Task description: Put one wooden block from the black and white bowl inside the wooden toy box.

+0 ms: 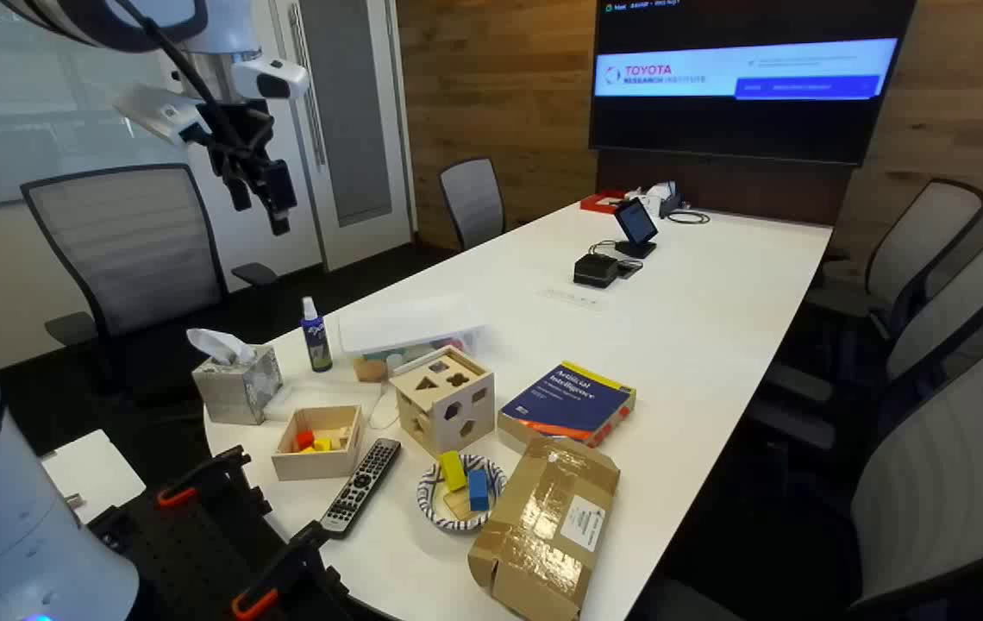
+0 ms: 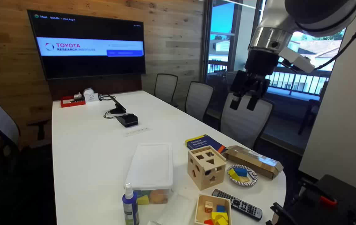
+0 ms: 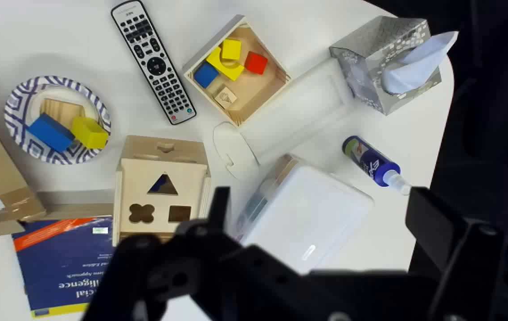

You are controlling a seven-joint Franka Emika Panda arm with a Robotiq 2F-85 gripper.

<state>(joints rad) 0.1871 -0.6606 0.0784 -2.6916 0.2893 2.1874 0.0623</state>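
Note:
The black and white bowl (image 1: 425,503) holds a yellow block (image 1: 453,471), a blue block (image 1: 478,490) and a plain wooden block (image 1: 458,505). The bowl also shows in an exterior view (image 2: 253,183) and in the wrist view (image 3: 13,111). The wooden toy box (image 1: 422,414), a cube with shape holes in its top and sides, stands beside the bowl; it also shows in the wrist view (image 3: 165,167) and in an exterior view (image 2: 207,179). My gripper (image 1: 260,214) is open and empty, high above the table. In the wrist view its fingers (image 3: 321,196) are wide apart.
A shallow wooden tray (image 3: 272,87) with several blocks, a remote (image 3: 153,62), a tissue box (image 3: 354,49), a spray bottle (image 3: 370,160) and a lidded plastic bin (image 3: 312,209) surround the toy box. A book (image 1: 565,401) and a brown paper packet (image 1: 535,526) lie beside the box and bowl.

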